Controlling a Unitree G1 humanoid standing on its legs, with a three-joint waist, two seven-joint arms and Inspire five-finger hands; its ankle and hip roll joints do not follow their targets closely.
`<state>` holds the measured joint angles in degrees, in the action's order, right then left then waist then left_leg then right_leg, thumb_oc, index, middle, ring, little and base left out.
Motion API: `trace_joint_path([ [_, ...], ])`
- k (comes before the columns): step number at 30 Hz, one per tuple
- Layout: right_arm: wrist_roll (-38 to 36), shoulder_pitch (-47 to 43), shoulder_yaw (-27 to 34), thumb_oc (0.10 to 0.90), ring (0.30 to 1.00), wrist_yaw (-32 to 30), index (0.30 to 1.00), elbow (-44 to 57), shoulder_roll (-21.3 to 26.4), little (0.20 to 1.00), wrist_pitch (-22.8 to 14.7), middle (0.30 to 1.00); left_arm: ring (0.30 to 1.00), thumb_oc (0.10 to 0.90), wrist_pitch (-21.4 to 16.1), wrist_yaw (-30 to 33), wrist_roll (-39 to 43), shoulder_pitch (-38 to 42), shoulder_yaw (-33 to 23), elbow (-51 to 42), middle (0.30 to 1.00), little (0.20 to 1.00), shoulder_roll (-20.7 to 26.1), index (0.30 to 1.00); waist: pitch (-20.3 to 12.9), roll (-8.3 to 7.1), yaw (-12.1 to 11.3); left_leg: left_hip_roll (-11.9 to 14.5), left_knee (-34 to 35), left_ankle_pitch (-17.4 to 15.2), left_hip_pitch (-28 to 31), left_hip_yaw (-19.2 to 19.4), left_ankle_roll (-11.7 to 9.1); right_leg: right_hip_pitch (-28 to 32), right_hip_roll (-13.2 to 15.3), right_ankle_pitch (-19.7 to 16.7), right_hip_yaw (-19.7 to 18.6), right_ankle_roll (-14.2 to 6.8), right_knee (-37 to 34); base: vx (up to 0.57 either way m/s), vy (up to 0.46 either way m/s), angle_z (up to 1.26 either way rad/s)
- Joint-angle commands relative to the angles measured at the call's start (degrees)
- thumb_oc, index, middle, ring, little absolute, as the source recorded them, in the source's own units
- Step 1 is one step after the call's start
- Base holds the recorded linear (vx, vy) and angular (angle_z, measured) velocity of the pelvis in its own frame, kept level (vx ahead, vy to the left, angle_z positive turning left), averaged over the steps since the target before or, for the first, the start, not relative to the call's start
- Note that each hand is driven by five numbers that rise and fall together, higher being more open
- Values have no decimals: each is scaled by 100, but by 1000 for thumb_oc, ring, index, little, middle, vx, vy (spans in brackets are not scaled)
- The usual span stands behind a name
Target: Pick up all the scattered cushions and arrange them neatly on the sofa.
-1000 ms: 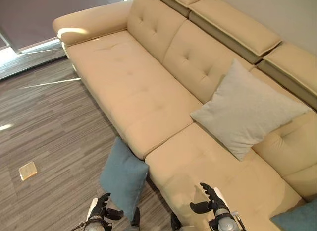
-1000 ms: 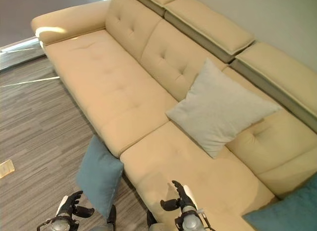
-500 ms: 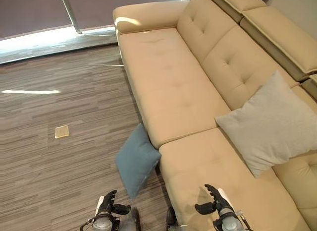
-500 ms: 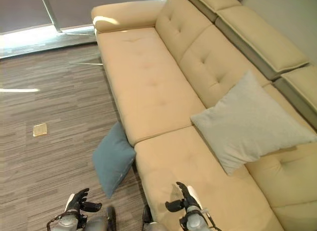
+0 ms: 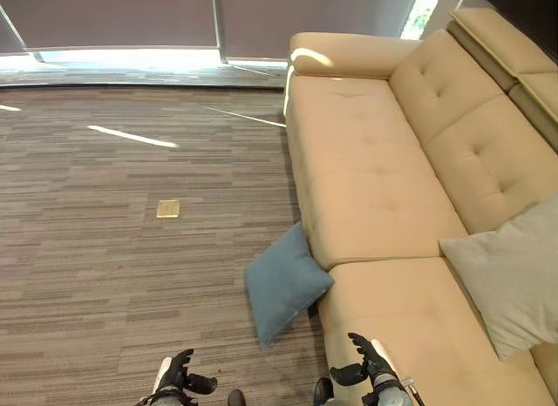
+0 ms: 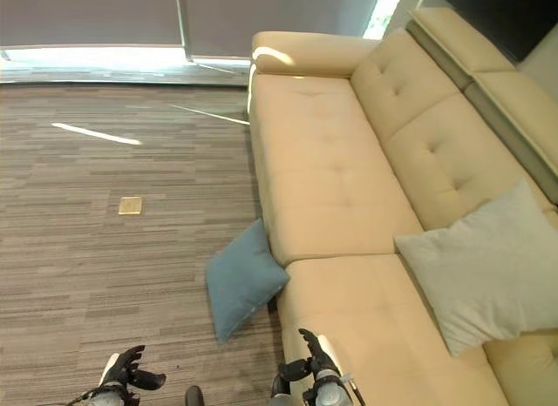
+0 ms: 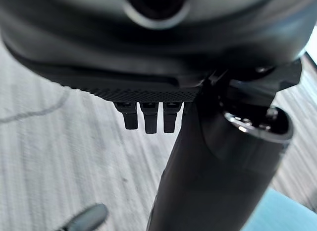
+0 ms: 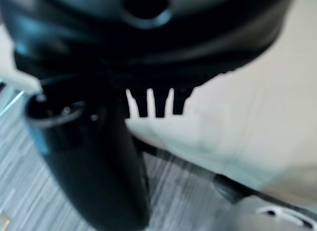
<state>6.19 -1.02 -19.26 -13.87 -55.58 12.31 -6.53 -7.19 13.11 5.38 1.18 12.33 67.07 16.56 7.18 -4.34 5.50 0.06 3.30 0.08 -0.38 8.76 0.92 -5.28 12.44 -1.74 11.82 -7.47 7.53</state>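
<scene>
Presently, at the far left, a small tan square (image 5: 168, 209) is seen lying on the floor (image 5: 105, 249). The left hand (image 5: 179, 377) is held low over the floor, fingers loosely spread and empty. Further right, the blue cushion (image 5: 284, 284) is propped on the floor against the sofa (image 5: 375, 188) front. The right hand (image 5: 366, 371) is held above the seat edge, likewise spread and empty. At the far right, a grey cushion (image 5: 510, 275) is already leaned on the backrest. A one-handed pinch could let the soft blue cushion sag and slip free.
</scene>
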Motion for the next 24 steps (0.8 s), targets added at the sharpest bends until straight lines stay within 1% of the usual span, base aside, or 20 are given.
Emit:
trace_joint_path([
  [1,-35,-29,5,800,900,-108,900,229,144,900,-78,900,900,800,-135,-2,-160,128,-126,-22,900,900,23,900,38,-169,161,-156,29,-458,89,-223,-58,-449,-1182,214,-1172,46,-162,22,63,92],
  [4,-80,-12,-30,800,900,-119,900,127,88,900,-100,900,900,800,-141,-16,-131,115,-187,32,900,900,31,900,-67,-200,72,-238,122,-411,98,-290,-65,-203,-1264,387,-1036,133,-326,47,-4,89],
  [6,-90,-5,-34,800,900,-106,900,130,103,900,-98,900,900,800,-132,-13,-109,104,-210,23,900,900,23,900,-84,-203,73,-246,127,-381,103,-337,-86,-171,-1298,396,-1106,151,-344,45,-32,27],
  [7,-104,-25,-21,800,900,-106,900,119,130,900,-97,900,900,800,-132,-1,-48,113,-235,6,900,900,-1,900,-88,-187,68,-253,107,-362,90,-393,-113,-179,-1361,399,-1239,147,-335,31,-46,14],
  [8,-97,-53,-10,800,900,-105,900,121,157,900,-79,900,900,800,-126,-8,3,108,-256,5,900,900,-19,900,-86,-173,55,-255,83,-376,94,-408,-133,-166,-1348,386,-1229,149,-365,88,-64,22],
  [9,-126,-45,33,800,900,-128,900,194,212,900,-86,900,900,800,-113,-9,0,107,-214,18,900,900,-66,900,-69,-170,83,-286,-193,-511,53,-380,-167,-60,-1296,404,-1209,199,-457,75,-43,22],
  [10,-126,-44,33,800,900,-127,900,194,213,900,-86,900,900,800,-113,-9,0,106,-213,17,900,900,-67,900,-65,-168,89,-285,-213,-523,48,-387,-168,-53,-1295,405,-1201,199,-459,70,-29,30],
  [11,-128,-7,78,800,900,-131,900,276,267,900,-89,900,900,800,-107,-19,-9,102,-183,-5,900,900,-102,900,-27,-183,132,-288,-610,-625,-75,-343,-247,30,-1258,436,-1198,256,-524,-51,-19,50],
  [12,-175,-44,112,800,900,-162,900,291,340,900,-82,900,900,800,-97,-3,25,157,-130,-78,900,900,-144,900,135,-241,132,-230,-1453,-577,-555,-147,-460,143,-1146,444,-1118,341,-634,-53,-19,62],
  [13,-176,-47,113,800,900,-162,900,290,339,900,-83,900,900,800,-96,-3,25,159,-130,-79,900,900,-143,900,131,-236,137,-223,-1492,-594,-584,-152,-462,134,-1151,441,-1112,342,-635,-99,-28,103],
  [14,-227,-125,103,800,900,-192,900,174,379,900,-52,900,900,800,-71,-21,79,197,-123,-92,900,900,-154,900,203,-290,103,-99,-1986,-571,-884,5,-533,211,-1066,427,-1041,410,-706,-38,-18,101],
  [15,-227,-127,103,800,900,-192,900,172,377,900,-53,900,900,800,-71,-21,79,198,-123,-93,900,900,-153,900,200,-286,105,-94,-2008,-581,-899,2,-534,208,-1070,425,-1038,412,-708,-2,-29,85],
  [16,-252,-114,91,800,900,-176,900,115,370,900,-45,900,900,800,-65,-32,113,190,-142,-81,900,900,-125,900,156,-349,116,84,-2087,-670,-981,115,-482,313,-979,425,-955,404,-795,63,-1,28],
  [17,-248,-84,100,800,900,-170,900,65,365,900,-32,900,900,800,-45,-39,96,170,-146,-60,900,900,-106,900,113,-362,132,225,-1944,-688,-950,201,-452,348,-937,438,-910,379,-825,66,-1,7],
  [18,-248,-83,98,800,900,-170,900,64,365,900,-33,900,900,800,-44,-39,95,167,-146,-61,900,900,-105,900,114,-363,133,224,-1940,-688,-945,200,-452,354,-937,438,-909,379,-828,132,90,23],
  [19,-208,-31,96,800,900,-136,900,-8,343,900,0,900,900,800,0,-40,29,106,-158,-9,900,900,-89,900,33,-337,141,480,-1491,-528,-822,277,-452,400,-907,474,-834,343,-851,157,135,31],
  [20,-195,-9,115,800,900,-128,900,-25,342,900,1,900,900,800,16,-36,-20,78,-164,20,900,900,-75,900,-4,-319,146,610,-1226,-364,-775,301,-483,407,-882,500,-790,324,-840,157,133,32],
  [21,-195,-6,114,800,900,-128,900,-24,342,900,1,900,900,800,16,-35,-21,75,-164,19,900,900,-76,900,-4,-322,149,604,-1197,-348,-759,300,-486,411,-879,504,-787,325,-839,109,124,22],
  [22,-193,21,137,800,900,-126,900,-37,338,900,2,900,900,800,24,-14,-52,63,-165,37,900,900,-65,900,-16,-303,166,793,-1007,-151,-794,397,-530,411,-840,550,-725,300,-823,93,122,22],
  [24,-174,109,159,800,900,-119,900,-52,331,900,33,900,900,800,34,-22,-68,29,-156,31,900,900,-69,900,-8,-261,222,987,-792,35,-718,661,-569,454,-778,627,-617,296,-784,161,228,43],
])
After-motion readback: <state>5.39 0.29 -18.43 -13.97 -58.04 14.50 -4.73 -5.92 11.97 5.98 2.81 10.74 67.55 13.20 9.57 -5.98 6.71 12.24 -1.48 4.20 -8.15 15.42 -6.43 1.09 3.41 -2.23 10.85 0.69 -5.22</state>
